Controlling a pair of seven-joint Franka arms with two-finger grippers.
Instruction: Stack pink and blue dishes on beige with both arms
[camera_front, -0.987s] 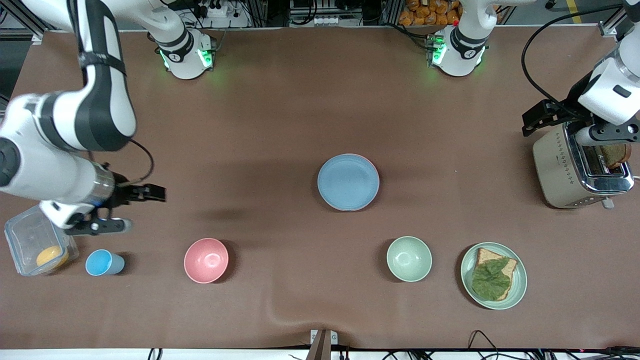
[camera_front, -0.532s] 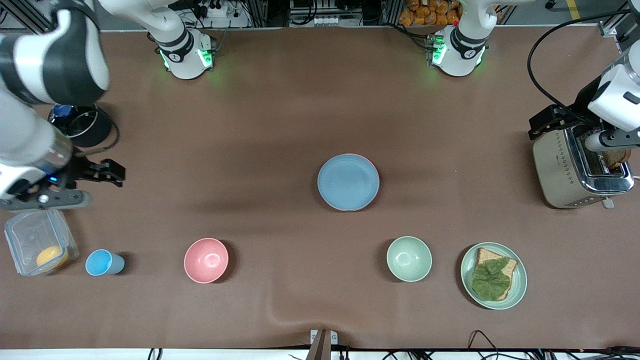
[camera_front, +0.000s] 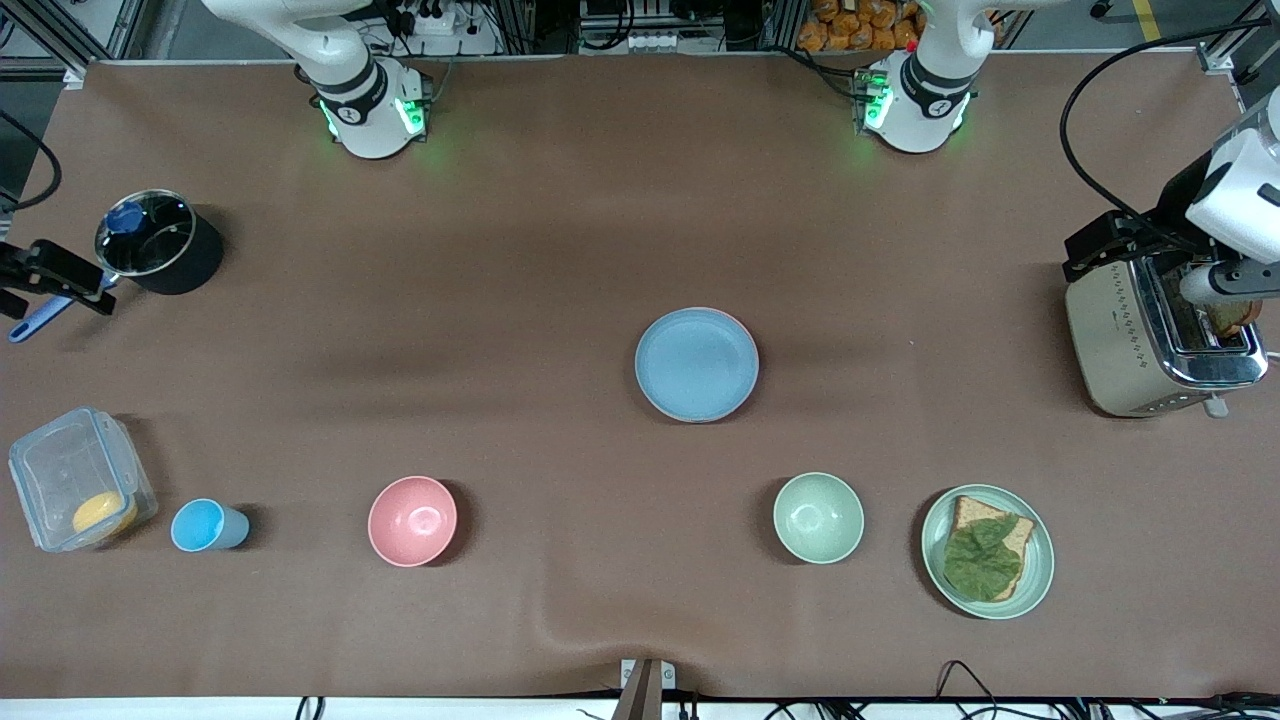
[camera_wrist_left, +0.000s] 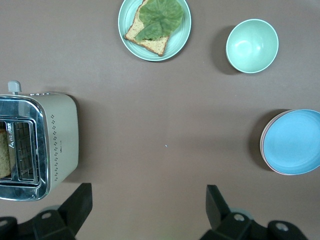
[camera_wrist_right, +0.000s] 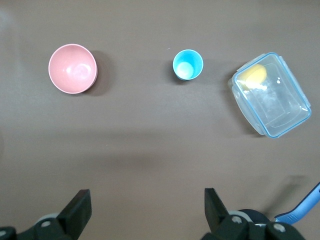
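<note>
Jaws of both grippers wide, empty

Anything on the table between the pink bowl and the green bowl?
No. In the front view only bare brown table covering lies between the deep pink bowl and the pale green bowl.

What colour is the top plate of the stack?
Light blue plate, clearest in the front view.

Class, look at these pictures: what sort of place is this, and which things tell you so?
Probably a robotics lab staged as a kitchen. Two white arm bases are bolted to a brown-covered table with cables along its edge, and a toaster, stacked plates and a bread plate serve as props.
</note>
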